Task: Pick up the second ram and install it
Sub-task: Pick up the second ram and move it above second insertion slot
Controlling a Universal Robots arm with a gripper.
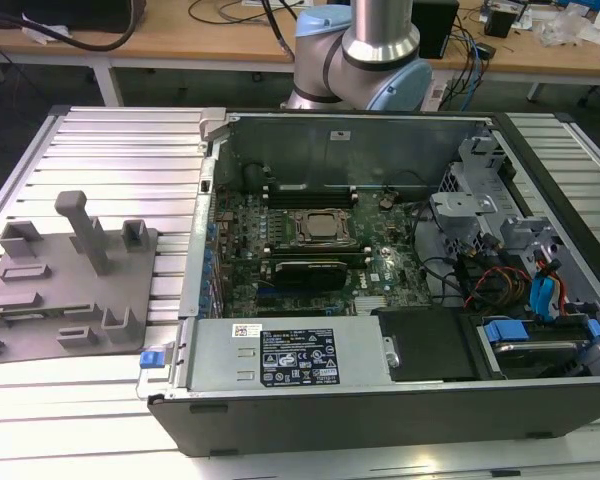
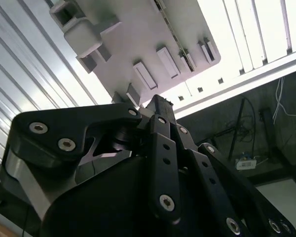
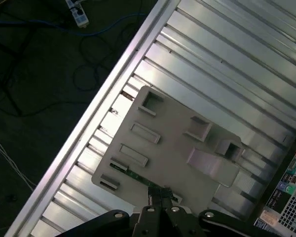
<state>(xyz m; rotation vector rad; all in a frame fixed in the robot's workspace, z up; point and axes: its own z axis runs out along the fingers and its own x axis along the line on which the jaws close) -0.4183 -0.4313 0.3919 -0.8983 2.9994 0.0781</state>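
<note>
Gripper [image 3: 161, 190] sat pinched shut, empty, over the grey tray [image 3: 172, 143] with the second ram [image 3: 138, 176], ribbed metal table [image 3: 227, 64], dark floor [image 3: 34, 98].

Print on the power supply label [image 1: 292, 362] cannot be read.

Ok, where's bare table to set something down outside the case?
The ribbed table is bare beyond the tray, up to the case wall, and in the strip before tray and case. Inside the case, boards and cables crowd it.
</note>
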